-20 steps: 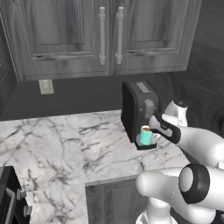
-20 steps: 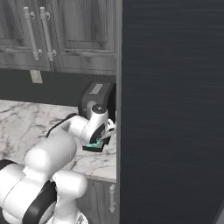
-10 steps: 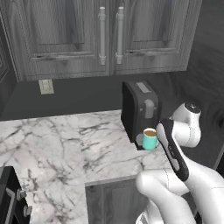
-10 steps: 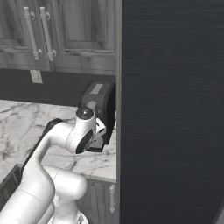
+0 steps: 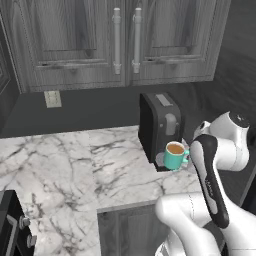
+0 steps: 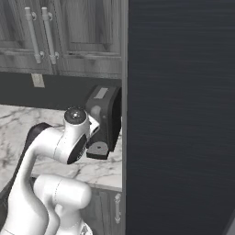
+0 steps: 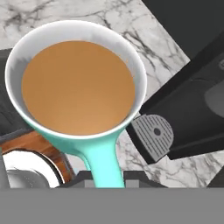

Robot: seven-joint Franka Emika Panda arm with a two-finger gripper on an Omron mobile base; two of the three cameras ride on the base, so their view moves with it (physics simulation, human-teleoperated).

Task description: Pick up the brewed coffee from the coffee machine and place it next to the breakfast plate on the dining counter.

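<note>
Coffee mug hangs level just off the coffee machine, clear of the marble worktop, so nothing spills. Right base view: the arm hides it. Hand view: the gripper is clamped on the mug's handle.

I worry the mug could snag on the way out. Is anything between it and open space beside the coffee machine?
Nothing visible blocks it. The mug hangs by its handle in the gripper, just in front of the coffee machine, over the marble worktop.
</note>
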